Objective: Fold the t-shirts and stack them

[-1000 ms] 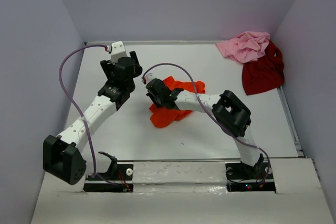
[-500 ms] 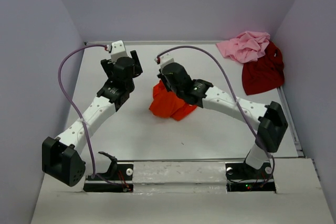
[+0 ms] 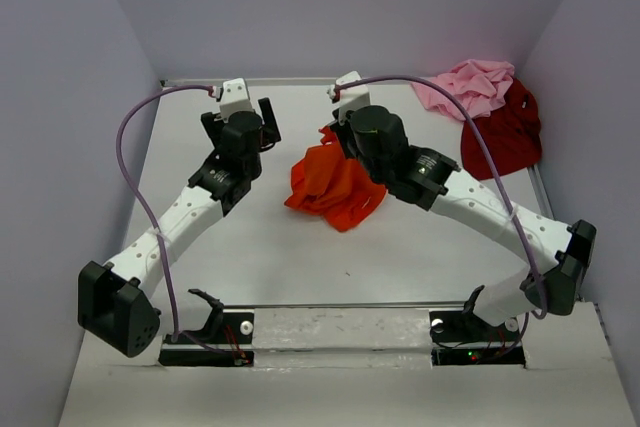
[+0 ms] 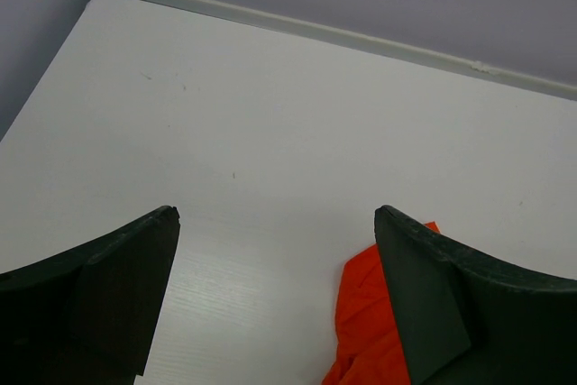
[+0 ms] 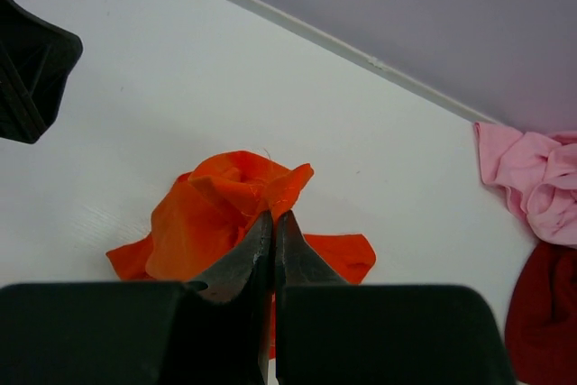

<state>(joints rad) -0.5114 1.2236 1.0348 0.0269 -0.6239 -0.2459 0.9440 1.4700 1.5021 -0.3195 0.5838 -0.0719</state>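
Top external view: my right gripper [image 3: 337, 135] reaches out over the middle of the white table [image 3: 250, 247]. Its two black fingers are pressed tight together on a fold of the bright orange soft cloth t-shirt [image 3: 330, 182]. The right wrist view shows this well: the fingers [image 5: 257, 245] meet at the tips, and the orange cloth bunches up right around them. The shirt is a crumpled heap, and its lower part rests on the table. My left gripper [image 3: 262, 119] is just to the left of the heap and does not touch it. In the left wrist view its fingers [image 4: 117, 268] are wide apart with only table between them, and a bit of orange cloth shows by the right finger. The light pink cloth t-shirt [image 3: 470, 87] lies crumpled in the far right corner. The dark red cloth t-shirt [image 3: 500, 137] lies right beside it, touching it, on the near side.
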